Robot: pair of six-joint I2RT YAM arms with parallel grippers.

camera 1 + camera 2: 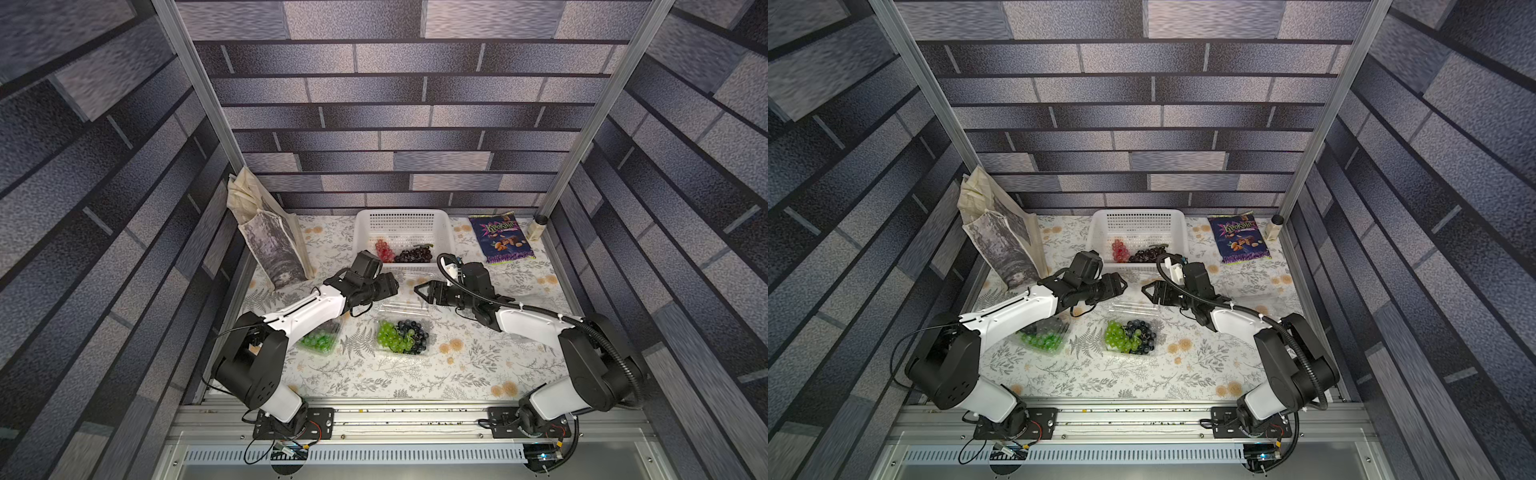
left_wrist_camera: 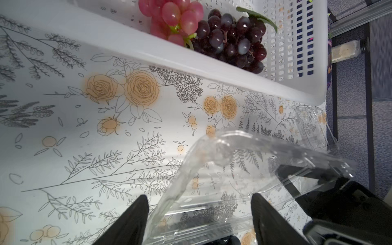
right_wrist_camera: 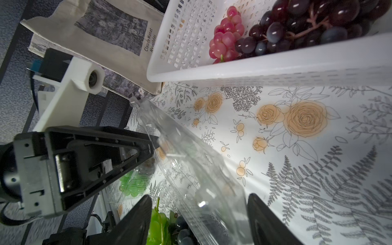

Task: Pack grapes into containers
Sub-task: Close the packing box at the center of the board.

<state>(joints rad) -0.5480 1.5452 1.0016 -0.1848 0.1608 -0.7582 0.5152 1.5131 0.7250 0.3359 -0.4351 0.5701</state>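
Readable text first: the canvas tote bag [image 3: 118,27] leaning at far left says "Claude Monet Nympheas" beside a grey print. The purple foil snack bag [image 1: 500,239] at far right has jagged lettering, maybe "Krokant", too soft for me to be sure. L gripper [image 1: 394,286] and R gripper [image 1: 417,289] face each other tip to tip above the centre box [image 1: 401,354], both w/ fingers spread wide and released. The box's thin clear lid [image 2: 244,180] shows between each pair of fingers in the wrist views. That box holds a green bunch [image 1: 390,336] and a black bunch [image 1: 415,332]. The left box [image 1: 330,351], half under my L arm, shows green grapes [image 1: 318,340]. A red bunch [image 1: 384,250] and a dark purple bunch [image 1: 415,254] sit in the white perforated basket [image 1: 401,222], its near rim just behind both wrists. Open floral cloth [image 1: 415,382] runs from the boxes to the front rail.
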